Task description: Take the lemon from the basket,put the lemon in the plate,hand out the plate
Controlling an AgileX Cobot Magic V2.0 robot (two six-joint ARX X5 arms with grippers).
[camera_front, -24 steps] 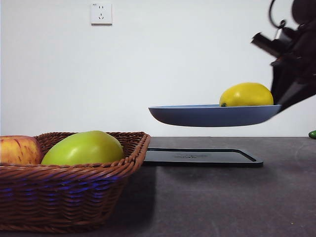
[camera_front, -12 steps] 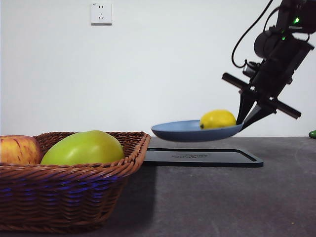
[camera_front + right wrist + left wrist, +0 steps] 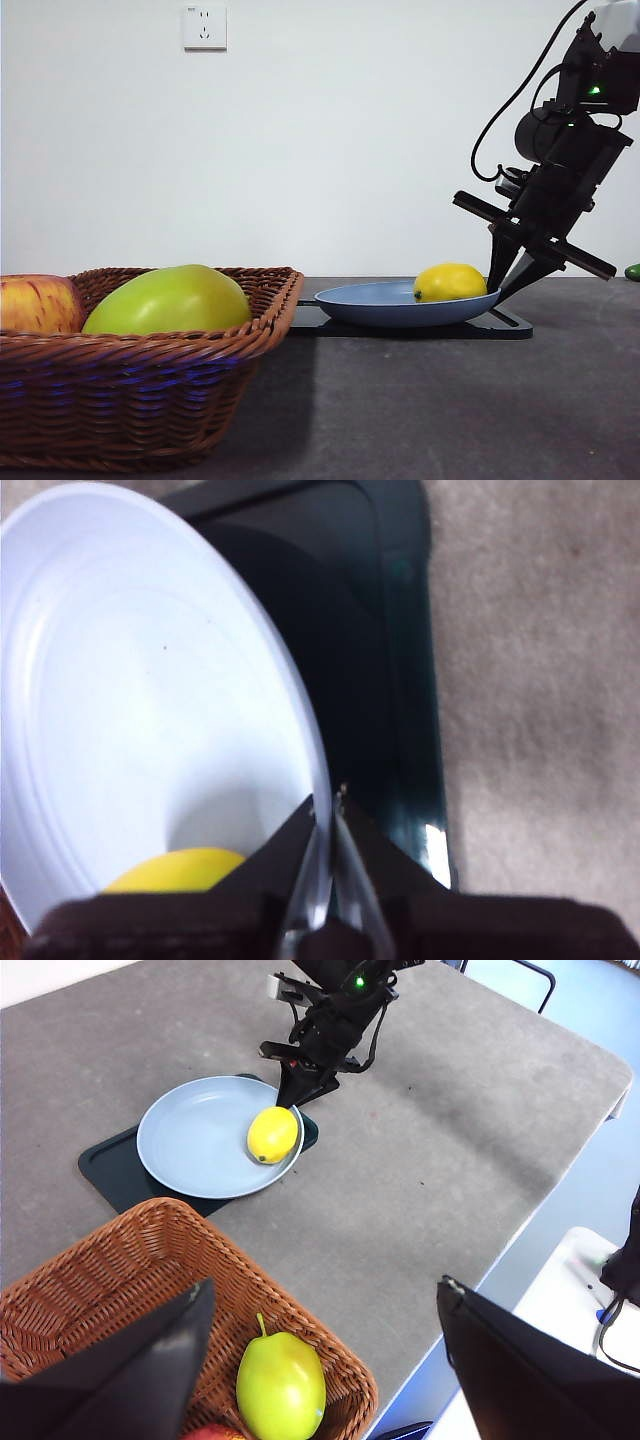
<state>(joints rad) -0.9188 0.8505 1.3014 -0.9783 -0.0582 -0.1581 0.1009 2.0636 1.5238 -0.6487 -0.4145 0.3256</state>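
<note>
The light blue plate [image 3: 375,304] sits on the black tray [image 3: 505,324] with the yellow lemon [image 3: 450,282] lying in its right part. My right gripper [image 3: 499,291] is shut on the plate's right rim; in the right wrist view the jaws [image 3: 328,810] pinch the rim of the plate [image 3: 150,680], with the lemon [image 3: 180,872] close by. The wicker basket [image 3: 150,390] stands front left. My left gripper [image 3: 325,1290] is open and empty high above the basket [image 3: 110,1280]; its view also shows the plate [image 3: 195,1140] and the lemon [image 3: 272,1134].
A large yellow-green fruit [image 3: 170,300] and a red-yellow apple [image 3: 35,305] lie in the basket. A small green thing [image 3: 632,271] shows at the right edge. The table's edge [image 3: 560,1130] runs close past the basket's corner.
My right gripper has carried the plate with the lemon down and away from the camera, from well above the tray to resting on it.
</note>
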